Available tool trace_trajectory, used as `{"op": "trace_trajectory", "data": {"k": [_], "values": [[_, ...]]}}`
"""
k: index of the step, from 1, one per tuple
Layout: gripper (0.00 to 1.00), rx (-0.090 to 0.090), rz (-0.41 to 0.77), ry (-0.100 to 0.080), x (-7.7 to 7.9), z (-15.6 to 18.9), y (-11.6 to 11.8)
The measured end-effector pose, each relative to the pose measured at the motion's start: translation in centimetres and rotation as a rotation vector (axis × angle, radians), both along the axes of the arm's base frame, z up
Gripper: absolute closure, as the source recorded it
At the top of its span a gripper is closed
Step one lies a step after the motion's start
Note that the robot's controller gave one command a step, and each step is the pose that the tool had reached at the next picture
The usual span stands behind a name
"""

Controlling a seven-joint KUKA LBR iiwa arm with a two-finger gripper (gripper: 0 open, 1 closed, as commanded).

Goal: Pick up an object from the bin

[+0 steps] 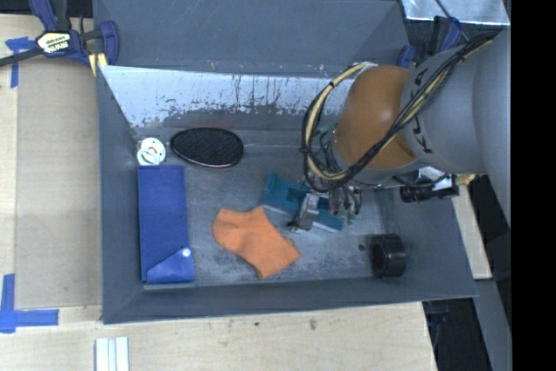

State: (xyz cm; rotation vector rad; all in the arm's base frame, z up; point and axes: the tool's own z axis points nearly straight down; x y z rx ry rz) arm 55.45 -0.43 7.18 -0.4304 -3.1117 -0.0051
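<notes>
Right of the bin's (252,39) middle, on its floor, lies a flat teal thing (278,192), partly covered by the gripper (306,213), which hangs low right over it. Whether the gripper is open or closed on it I cannot tell. Just beside the teal thing, toward the front edge, lies a crumpled orange cloth (256,241). A black cylinder (387,256) sits near the front right corner. A black oval pad (207,147) lies by the back wall, with a small white round thing (151,152) beside it. A long blue box (165,226) runs along the left wall.
</notes>
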Motion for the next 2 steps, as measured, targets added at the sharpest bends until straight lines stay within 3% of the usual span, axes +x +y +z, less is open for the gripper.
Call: {"op": "trace_trajectory", "data": {"k": [2], "values": [[1.00,-0.003,0.000,0.013,-0.4,2.7,-0.2]]}}
